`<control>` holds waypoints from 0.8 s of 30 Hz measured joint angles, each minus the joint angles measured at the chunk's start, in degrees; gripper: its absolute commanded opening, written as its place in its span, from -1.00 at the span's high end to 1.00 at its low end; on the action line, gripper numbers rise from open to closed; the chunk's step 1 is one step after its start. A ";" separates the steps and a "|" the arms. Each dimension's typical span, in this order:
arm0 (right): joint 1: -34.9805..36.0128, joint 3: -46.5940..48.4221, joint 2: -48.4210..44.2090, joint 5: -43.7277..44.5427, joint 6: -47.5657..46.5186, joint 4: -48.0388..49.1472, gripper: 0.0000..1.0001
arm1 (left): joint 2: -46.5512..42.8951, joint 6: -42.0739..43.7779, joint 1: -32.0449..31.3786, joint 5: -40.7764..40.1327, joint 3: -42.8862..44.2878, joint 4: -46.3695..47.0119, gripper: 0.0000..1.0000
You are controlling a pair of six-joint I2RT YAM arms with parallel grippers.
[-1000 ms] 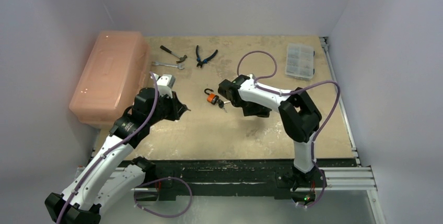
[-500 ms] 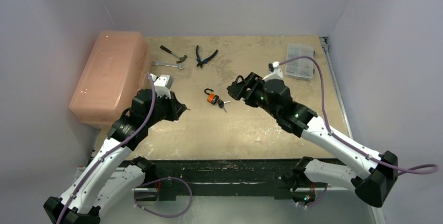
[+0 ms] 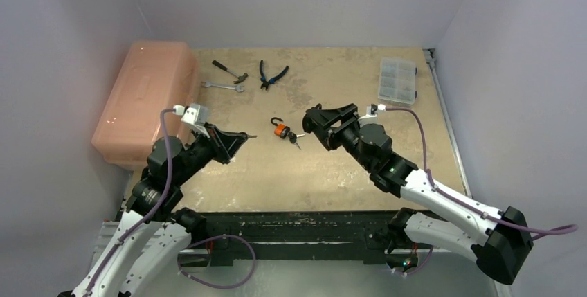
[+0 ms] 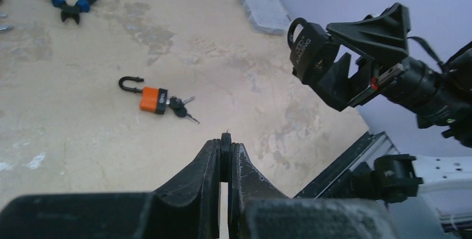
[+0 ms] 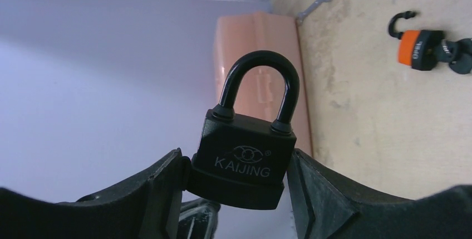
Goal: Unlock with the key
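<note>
**Black padlock being held up over mid-worktop**
The right hand (image 5: 236, 167) is grasping the black padlock (image 5: 245, 155), shackle up, above the worktop (image 3: 311, 172). The left hand (image 4: 224, 145) is hovering clenched opposite, well apart. An orange padlock (image 3: 280, 131) is lying between them, with bare board stretching to the near edge. The right wrist view is most clearly showing the shackle shut.

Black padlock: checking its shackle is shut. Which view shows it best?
Right wrist: the black padlock faces the camera, shackle closed, in the right gripper. Left wrist shows it small, angled; top view barely shows it.
</note>
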 measured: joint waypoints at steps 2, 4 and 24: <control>0.00 0.00 -0.70 -0.04 1.57 0.61 1.00 | -0.39 -1.68 0.00 1.20 -0.02 1.81 1.00; 0.00 0.00 -1.33 -0.17 3.17 1.22 1.00 | -0.70 -3.15 0.00 2.23 -0.02 3.65 1.00; 0.00 10.34 0.83 -2.43 3.26 -14.05 1.00 | 4.79 5.22 0.00 7.39 -0.22 16.44 1.00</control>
